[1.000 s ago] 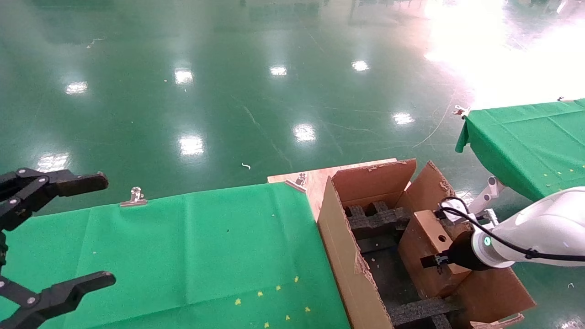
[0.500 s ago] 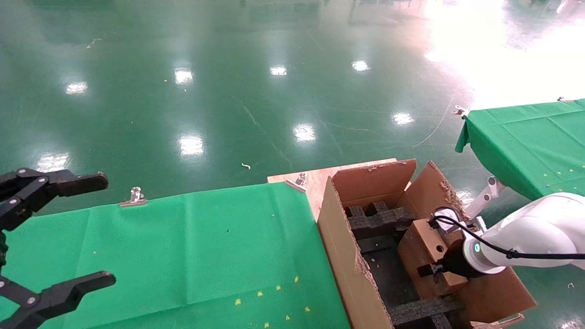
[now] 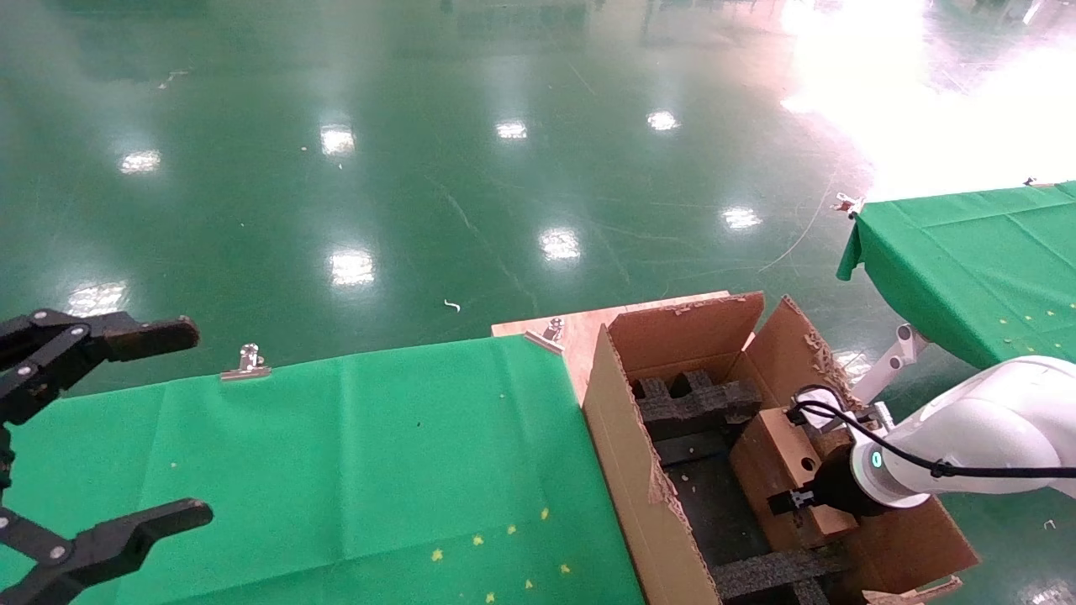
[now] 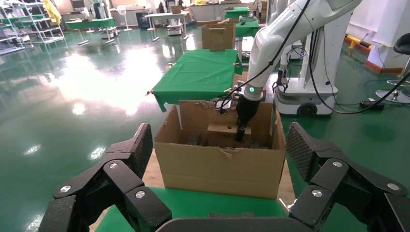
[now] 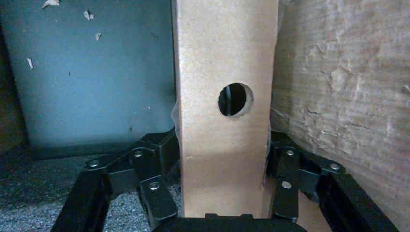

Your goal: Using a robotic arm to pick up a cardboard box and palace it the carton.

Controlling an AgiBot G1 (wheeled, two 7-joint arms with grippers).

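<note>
At lower right, the right gripper (image 3: 799, 501) clamps the cardboard box (image 3: 782, 454) inside the carton (image 3: 626, 445), against its right wall. At lower left, the left gripper (image 3: 109, 428) hangs wide open, empty, over the green-covered surface (image 3: 353, 454).

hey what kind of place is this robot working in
Probably a robot lab or factory test hall: a glossy green floor, rows of tables under green cloth, and another white robot base. The right gripper holds the cardboard box inside the carton.
</note>
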